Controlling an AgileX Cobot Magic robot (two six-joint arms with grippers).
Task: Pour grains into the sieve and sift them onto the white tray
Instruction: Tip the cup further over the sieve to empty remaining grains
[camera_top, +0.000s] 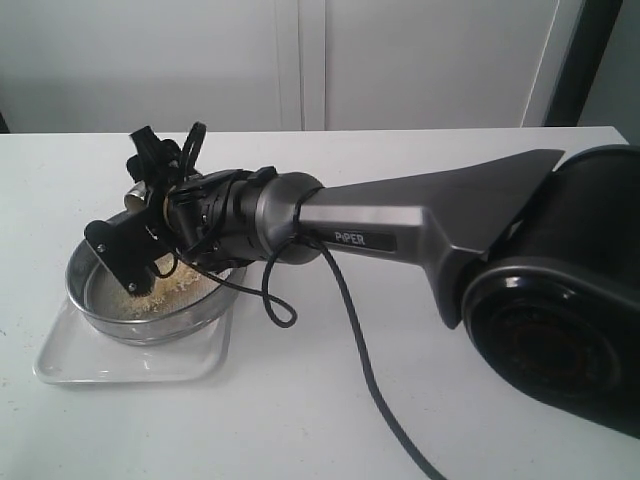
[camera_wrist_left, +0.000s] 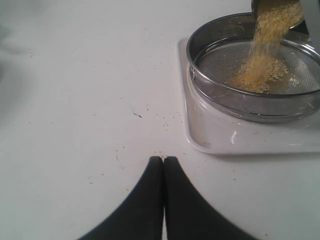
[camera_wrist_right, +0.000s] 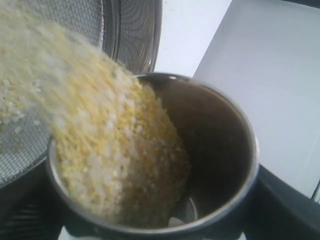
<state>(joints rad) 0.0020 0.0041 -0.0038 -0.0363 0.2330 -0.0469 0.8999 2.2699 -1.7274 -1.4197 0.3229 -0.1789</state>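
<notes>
Ext. view: right tool (camera_top: 128, 258) hangs over a big round stainless-steel sieve (camera_top: 100, 308) w/ fine grey mesh, set on a flat glossy white tray (camera_top: 130, 368) on the white counter (camera_top: 250, 420). Loose yellow-and-pale grains (camera_top: 195, 288) are piled right under it. Left wrist: left tool (camera_wrist_left: 163, 161) tips pressed together, empty, sieve ahead and off to one side. Right wrist: right tool clamped on a small smooth steel cup (camera_wrist_right: 220, 145), tipped, grains streaming out. Grains prob. light, bouncy, scatter easily. Sieve likely stiff, slick; grip rim wall, not mesh.
</notes>
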